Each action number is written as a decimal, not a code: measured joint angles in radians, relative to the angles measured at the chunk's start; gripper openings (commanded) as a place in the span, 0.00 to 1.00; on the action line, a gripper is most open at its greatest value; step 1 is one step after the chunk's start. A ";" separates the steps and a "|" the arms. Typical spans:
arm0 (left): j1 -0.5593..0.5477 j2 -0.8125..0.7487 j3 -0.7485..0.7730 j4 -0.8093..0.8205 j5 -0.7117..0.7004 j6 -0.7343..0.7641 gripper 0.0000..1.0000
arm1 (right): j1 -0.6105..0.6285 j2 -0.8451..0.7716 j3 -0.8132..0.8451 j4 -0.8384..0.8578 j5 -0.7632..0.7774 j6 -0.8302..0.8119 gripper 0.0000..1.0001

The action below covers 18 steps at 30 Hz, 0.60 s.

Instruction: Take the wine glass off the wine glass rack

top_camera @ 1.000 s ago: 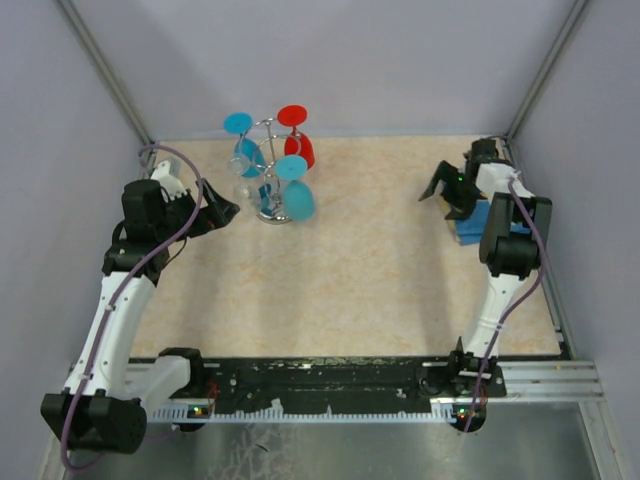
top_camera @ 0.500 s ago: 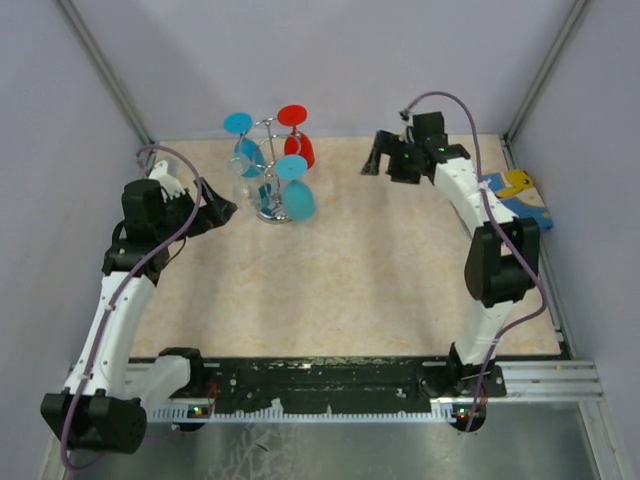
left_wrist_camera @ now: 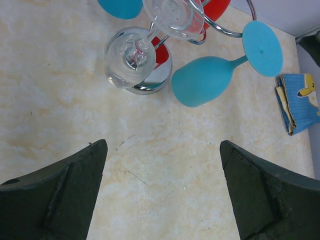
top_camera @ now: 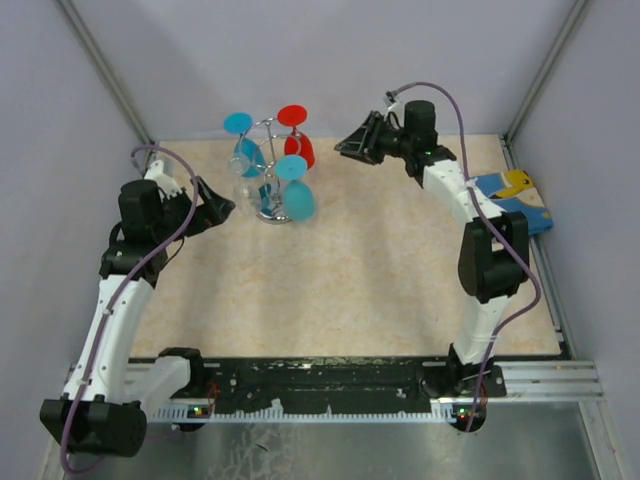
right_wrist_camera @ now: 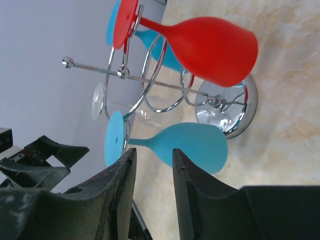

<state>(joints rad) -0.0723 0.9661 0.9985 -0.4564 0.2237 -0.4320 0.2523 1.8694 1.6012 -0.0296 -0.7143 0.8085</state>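
Note:
The wine glass rack [top_camera: 268, 175], a chrome wire stand on a round base [right_wrist_camera: 246, 116], stands at the back left. Several wine glasses hang from it upside down: a red one [top_camera: 299, 150] [right_wrist_camera: 212, 44], a blue one [top_camera: 298, 200] [right_wrist_camera: 187, 145] [left_wrist_camera: 204, 84], a second blue one [top_camera: 244, 150] and a clear one [left_wrist_camera: 131, 56]. My right gripper [top_camera: 350, 146] [right_wrist_camera: 154, 161] hovers right of the rack, pointing at it. Its jaws leave a narrow gap with nothing in it. My left gripper [top_camera: 218, 209] [left_wrist_camera: 162, 144] stands wide open left of the rack, over bare table.
A folded blue cloth with a yellow patch [top_camera: 512, 196] [left_wrist_camera: 298, 102] lies at the table's right edge. Grey walls close in the back and both sides. The rack's looped arms and the glass feet stick out towards both grippers.
My right arm has swung from over the blue cloth at the right edge across to the back, close to the rack, and its jaws have narrowed. The left arm has barely moved.

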 measured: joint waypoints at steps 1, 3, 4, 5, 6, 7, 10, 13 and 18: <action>0.000 -0.003 0.000 0.000 -0.003 -0.002 1.00 | 0.010 0.011 0.004 0.000 -0.010 0.008 0.35; 0.000 -0.005 0.003 -0.002 -0.010 -0.002 1.00 | 0.034 0.032 0.014 0.000 -0.022 0.023 0.36; 0.000 -0.005 0.005 -0.003 -0.012 -0.002 1.00 | 0.047 0.039 0.021 0.000 -0.029 0.027 0.36; 0.000 -0.005 0.008 -0.008 -0.014 -0.002 1.00 | 0.060 0.043 0.025 0.002 -0.034 0.033 0.36; 0.000 -0.005 0.009 -0.009 -0.015 -0.002 1.00 | 0.073 0.045 0.031 0.001 -0.042 0.040 0.36; 0.000 -0.005 0.010 -0.011 -0.015 -0.002 1.00 | 0.083 0.047 0.038 0.002 -0.046 0.043 0.36; 0.000 -0.005 0.011 -0.016 -0.018 -0.002 1.00 | 0.107 0.056 0.068 0.010 -0.057 0.052 0.36; 0.000 -0.007 0.011 -0.017 -0.023 -0.002 1.00 | 0.124 0.066 0.079 0.028 -0.072 0.061 0.36; 0.000 -0.007 0.011 -0.018 -0.025 -0.002 1.00 | 0.142 0.097 0.084 0.030 -0.074 0.066 0.36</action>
<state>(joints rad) -0.0723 0.9588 1.0096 -0.4744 0.1989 -0.4335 0.3939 1.9663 1.6852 0.0002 -0.7879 0.8745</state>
